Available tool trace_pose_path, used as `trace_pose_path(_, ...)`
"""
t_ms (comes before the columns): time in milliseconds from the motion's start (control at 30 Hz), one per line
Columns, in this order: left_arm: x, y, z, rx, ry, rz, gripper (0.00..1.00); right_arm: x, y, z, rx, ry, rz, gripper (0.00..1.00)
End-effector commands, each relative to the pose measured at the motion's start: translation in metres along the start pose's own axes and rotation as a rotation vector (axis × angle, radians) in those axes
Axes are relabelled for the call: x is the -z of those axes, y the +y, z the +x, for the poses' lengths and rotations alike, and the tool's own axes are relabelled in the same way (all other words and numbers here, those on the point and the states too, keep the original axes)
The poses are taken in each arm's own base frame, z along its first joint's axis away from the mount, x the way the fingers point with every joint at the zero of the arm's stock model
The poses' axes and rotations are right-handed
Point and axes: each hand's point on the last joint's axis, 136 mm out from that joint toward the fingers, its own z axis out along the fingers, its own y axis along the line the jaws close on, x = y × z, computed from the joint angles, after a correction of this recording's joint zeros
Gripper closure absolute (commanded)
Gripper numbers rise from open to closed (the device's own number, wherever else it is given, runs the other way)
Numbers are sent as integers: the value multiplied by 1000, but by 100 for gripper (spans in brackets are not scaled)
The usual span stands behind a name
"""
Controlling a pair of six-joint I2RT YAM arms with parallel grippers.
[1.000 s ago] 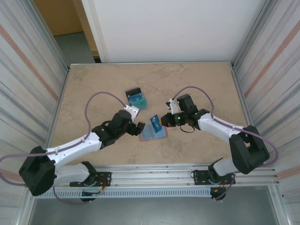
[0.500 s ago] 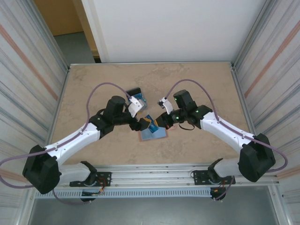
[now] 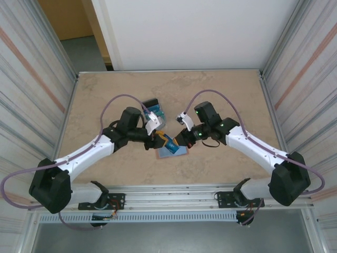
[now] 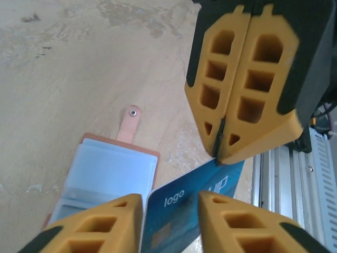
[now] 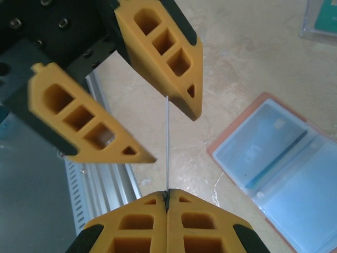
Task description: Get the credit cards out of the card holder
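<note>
The blue credit card [image 4: 184, 211] hung over the middle of the table [image 3: 105, 95], pinched at its edge by the closed right gripper [image 5: 167, 196]; the left gripper [image 5: 171, 135] straddled it, jaws partly apart, one finger touching; a skewed squeeze could probably bend it or twist it loose; below, toward the near edge, the open card holder [image 5: 295, 195] lay with its clear pockets empty; a small pile of cards [image 3: 153, 111] lay farther back
</note>
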Motion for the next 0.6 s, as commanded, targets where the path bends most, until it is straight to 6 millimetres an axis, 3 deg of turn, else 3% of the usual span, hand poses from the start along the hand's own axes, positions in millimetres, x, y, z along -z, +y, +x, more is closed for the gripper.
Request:
trace_pose_path(0,1,-17,-8,-14,-16,103,74,15,24,-18,97,-47,-55,100)
trace_pose_path(167,0,-23,-11,-18,-30,140,98,16,25,-20,104,-54,-62,100)
trace_pose_path(367,2,-28,-13,-36,-49,146,100,16,19,-21,93,-74,-44,100)
trace_pose_path(433,5,-27,-16,-50,-68,122,100,21,13,-25,73,-104,-22,90)
trace_pose_path(567,16,-23,-24,-75,-131,39,100,41,3,-33,29,-201,7,47)
